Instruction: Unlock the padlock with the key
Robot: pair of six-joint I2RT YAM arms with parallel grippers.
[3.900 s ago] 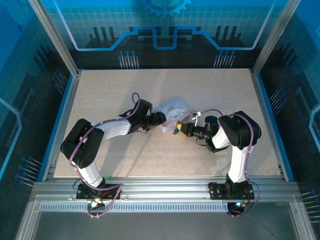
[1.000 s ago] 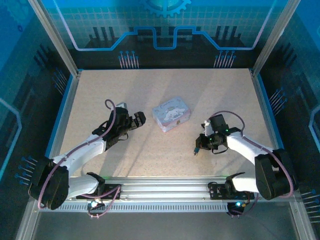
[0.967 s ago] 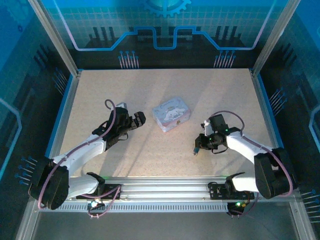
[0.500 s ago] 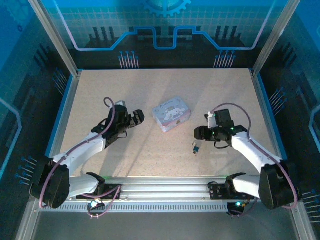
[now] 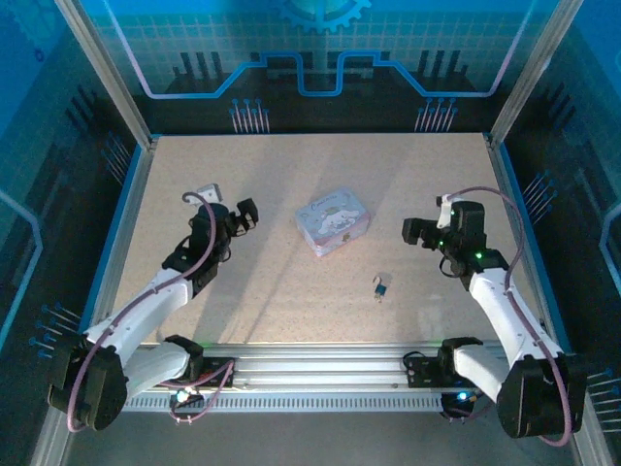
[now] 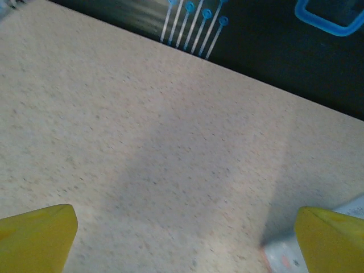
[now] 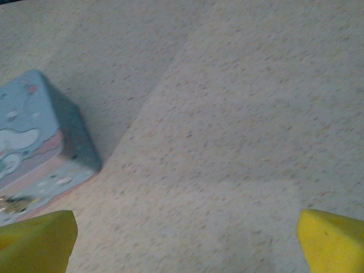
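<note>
Currently, left gripper (image 5: 245, 216) and right gripper (image 5: 415, 231) are both spread wide and empty, and the padlock (image 5: 380, 284), lying loose on the table (image 5: 291, 175) near the tin (image 5: 333, 221), could skid away if nudged during approach.

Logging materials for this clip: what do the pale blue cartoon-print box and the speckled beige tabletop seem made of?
Pale blue cartoon-print box: probably printed tin, smooth satin finish; rounded corner, thin lid edge. Speckled beige tabletop: perhaps matte laminate or composite; fine flecks, no glare.

I read no legible text, label, brand or number; the tin (image 5: 333, 220) lid carries a cartoon print, its lettering unreadable.
</note>
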